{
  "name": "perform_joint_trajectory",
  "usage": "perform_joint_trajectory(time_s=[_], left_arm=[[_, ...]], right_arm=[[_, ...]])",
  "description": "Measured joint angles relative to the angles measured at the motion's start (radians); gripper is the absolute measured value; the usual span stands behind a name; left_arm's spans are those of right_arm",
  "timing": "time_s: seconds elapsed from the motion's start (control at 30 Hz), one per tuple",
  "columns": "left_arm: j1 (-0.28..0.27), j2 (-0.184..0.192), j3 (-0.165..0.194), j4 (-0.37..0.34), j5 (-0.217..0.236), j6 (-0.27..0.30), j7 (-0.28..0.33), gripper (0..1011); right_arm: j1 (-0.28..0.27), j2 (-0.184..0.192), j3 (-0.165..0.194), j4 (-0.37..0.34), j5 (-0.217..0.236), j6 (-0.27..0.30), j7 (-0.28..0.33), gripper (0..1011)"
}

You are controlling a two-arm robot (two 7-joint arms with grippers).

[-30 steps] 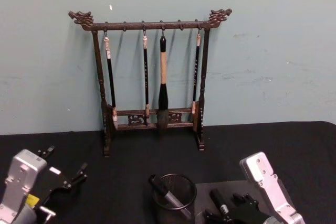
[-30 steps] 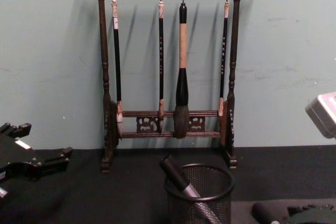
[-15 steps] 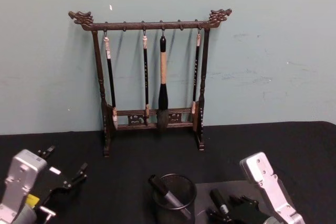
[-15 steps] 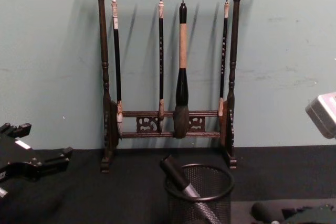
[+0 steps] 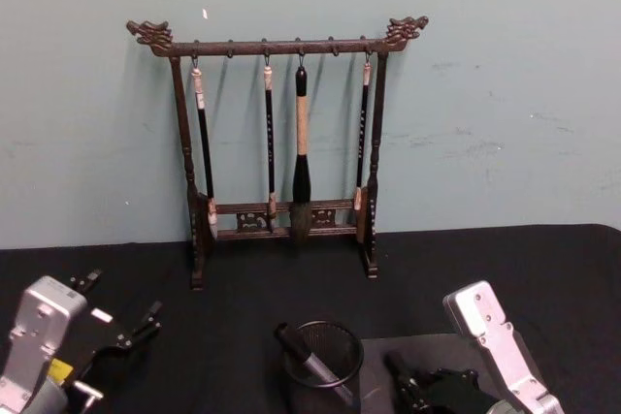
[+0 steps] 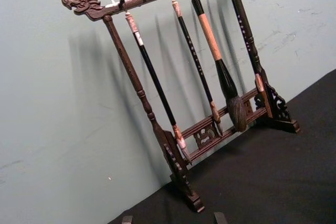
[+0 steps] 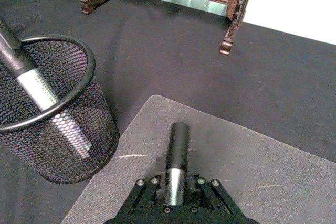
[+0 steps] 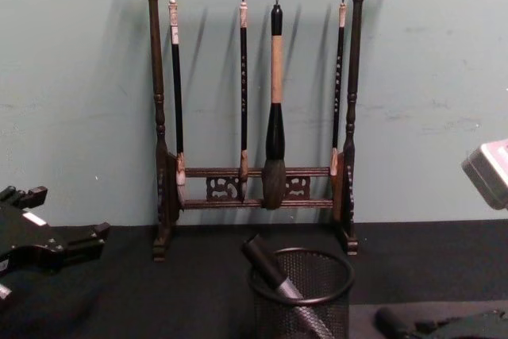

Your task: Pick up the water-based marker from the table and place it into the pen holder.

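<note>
The right gripper (image 7: 176, 183) clenched the water-based marker (image 7: 177, 145) on the grey mat (image 7: 252, 171), at 3 o'clock from the mesh pen holder (image 7: 58, 145). 1 other marker (image 7: 31, 85) leaned inside, its print unreadable. The left gripper (image 5: 121, 302) sat spread at 9 o'clock.

Staged test bench: black-clothed table (image 5: 243, 307) against plain teal wall (image 5: 505, 94).

Right tool (image 7: 176, 186) clamped on marker (image 7: 178, 142) over grey mat (image 7: 262, 150), mesh pen holder (image 7: 58, 148) nearby, 1 pen (image 7: 32, 83) inside

The rack (image 5: 281, 143) stands at the table's (image 5: 543, 269) back edge. Before it sits the pen holder (image 5: 323, 356), a marker (image 5: 309, 361) inside. Just right, the mat (image 7: 252, 161) lies under a second marker (image 7: 177, 150).
</note>
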Motion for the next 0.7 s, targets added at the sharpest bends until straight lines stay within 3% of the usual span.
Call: perform_joint_trajectory(time_s=[0.07,0.17,0.7], left_arm=[[0.000,0.000,0.000,0.000,0.000,0.000,0.000,1001],[0.000,0.000,0.000,0.000,0.000,0.000,0.000,1001],[0.000,0.000,0.000,0.000,0.000,0.000,0.000,1001]], right_arm=[[0.000,0.000,0.000,0.000,0.000,0.000,0.000,224],[0.000,0.000,0.000,0.000,0.000,0.000,0.000,194],[0.000,0.000,0.000,0.000,0.000,0.000,0.000,178]])
